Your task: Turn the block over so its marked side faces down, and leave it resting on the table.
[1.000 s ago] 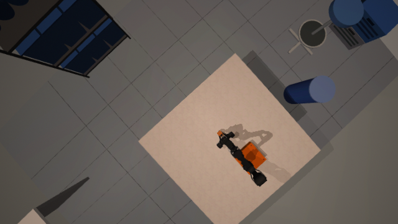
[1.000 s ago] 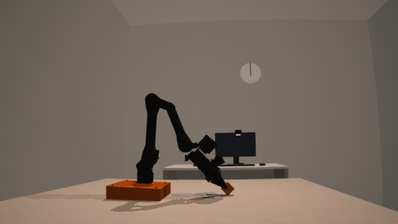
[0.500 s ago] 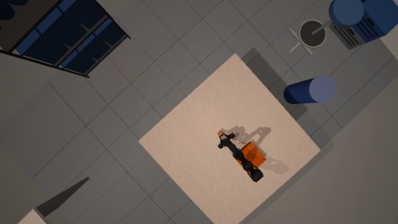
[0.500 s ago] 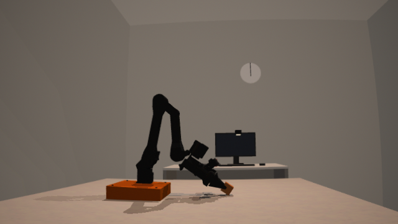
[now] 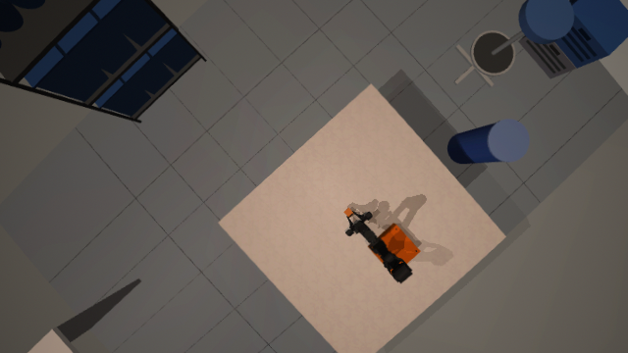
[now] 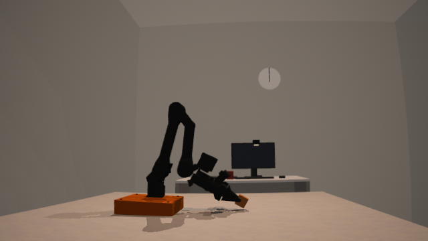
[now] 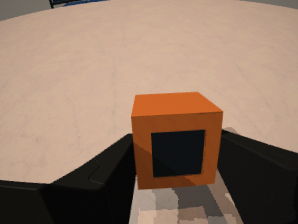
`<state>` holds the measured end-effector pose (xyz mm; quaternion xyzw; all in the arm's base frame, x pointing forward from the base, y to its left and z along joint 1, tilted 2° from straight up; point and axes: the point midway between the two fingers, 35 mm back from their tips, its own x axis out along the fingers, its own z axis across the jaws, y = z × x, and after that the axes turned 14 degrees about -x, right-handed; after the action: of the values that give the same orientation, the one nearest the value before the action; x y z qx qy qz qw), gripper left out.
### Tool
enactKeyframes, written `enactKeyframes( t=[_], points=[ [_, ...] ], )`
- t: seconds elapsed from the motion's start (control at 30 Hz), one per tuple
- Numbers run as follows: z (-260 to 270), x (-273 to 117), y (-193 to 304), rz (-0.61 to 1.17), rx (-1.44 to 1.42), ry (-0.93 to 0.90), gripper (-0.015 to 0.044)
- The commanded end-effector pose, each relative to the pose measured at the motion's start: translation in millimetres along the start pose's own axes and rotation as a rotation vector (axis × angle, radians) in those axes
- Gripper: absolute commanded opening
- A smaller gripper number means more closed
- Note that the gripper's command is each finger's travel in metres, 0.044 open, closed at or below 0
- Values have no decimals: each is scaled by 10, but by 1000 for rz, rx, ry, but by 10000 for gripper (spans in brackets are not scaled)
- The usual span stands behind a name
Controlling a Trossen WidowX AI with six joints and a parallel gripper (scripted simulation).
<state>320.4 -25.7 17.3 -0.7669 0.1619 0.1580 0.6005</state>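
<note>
The orange block (image 5: 348,212) (image 6: 243,201) (image 7: 175,104) is held between the fingertips at the end of the arm. In the wrist view its marked side, with a dark square (image 7: 178,153), faces back toward the wrist camera. In the exterior view the block is tilted, with its lowest corner close above the table (image 6: 301,214) (image 5: 304,196); a small gap to its shadow seems to show. My gripper (image 5: 349,215) (image 6: 239,200) (image 7: 173,139) is shut on the block, one finger on each side, and slopes down and forward. The block's underside is hidden in the wrist view.
The arm's orange base (image 5: 404,245) (image 6: 144,207) stands on the table behind the gripper. The table's far corner (image 5: 371,85) and left corner (image 5: 221,223) show in the top view. A desk with a monitor (image 6: 253,155) stands in the background, beyond the table.
</note>
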Motion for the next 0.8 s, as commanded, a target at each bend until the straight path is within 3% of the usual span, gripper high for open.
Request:
enactKeyframes(
  t=[0.0,0.23,0.77],
  points=[
    [9,0,15,1,0,-4,0],
    [9,0,15,1,0,-4,0],
    [9,0,15,1,0,-4,420]
  ],
)
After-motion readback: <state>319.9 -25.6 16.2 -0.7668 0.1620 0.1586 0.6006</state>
